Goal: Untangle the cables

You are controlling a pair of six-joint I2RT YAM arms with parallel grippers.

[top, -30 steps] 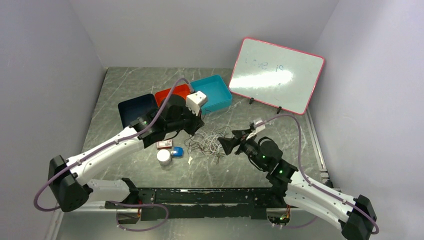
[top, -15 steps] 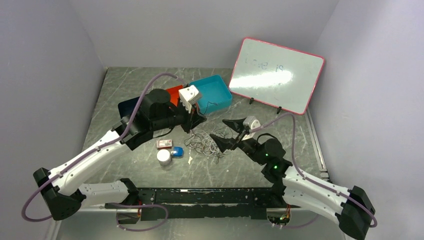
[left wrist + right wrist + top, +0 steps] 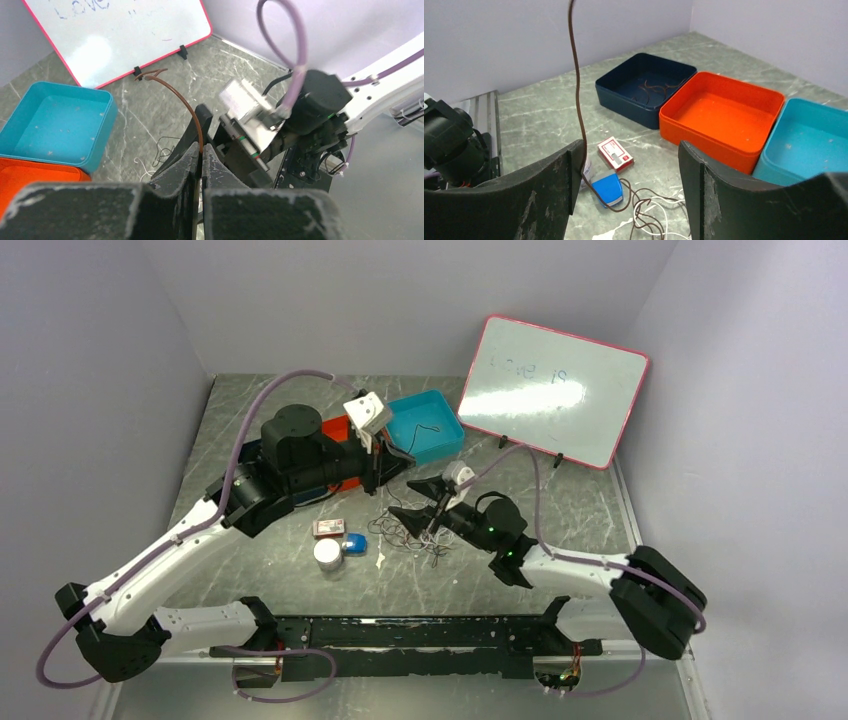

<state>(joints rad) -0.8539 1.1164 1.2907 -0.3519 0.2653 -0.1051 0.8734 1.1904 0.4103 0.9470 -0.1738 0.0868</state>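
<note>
The cables (image 3: pixel 408 532) lie in a loose tangle of white and dark strands mid-table; they also show at the bottom of the right wrist view (image 3: pixel 663 211). My left gripper (image 3: pixel 388 472) is shut on a thin brown cable (image 3: pixel 186 106), which arcs up out of the jaws in the left wrist view (image 3: pixel 201 150). The same brown cable (image 3: pixel 577 85) rises from the tangle past the left finger of my right gripper (image 3: pixel 630 148). My right gripper (image 3: pixel 412 498) is open and empty, hovering well above the tangle.
A dark blue bin (image 3: pixel 644 85) holds a brown cable; an orange bin (image 3: pixel 724 112) and a teal bin (image 3: pixel 425 425) stand beside it. A red-and-white box (image 3: pixel 328 528), a blue object (image 3: pixel 355 543) and a white round object (image 3: pixel 327 554) lie left of the tangle. A whiteboard (image 3: pixel 553 390) leans at the back right.
My left gripper has drawn up with the brown cable. My right gripper has closed a little and moved left over the tangle.
</note>
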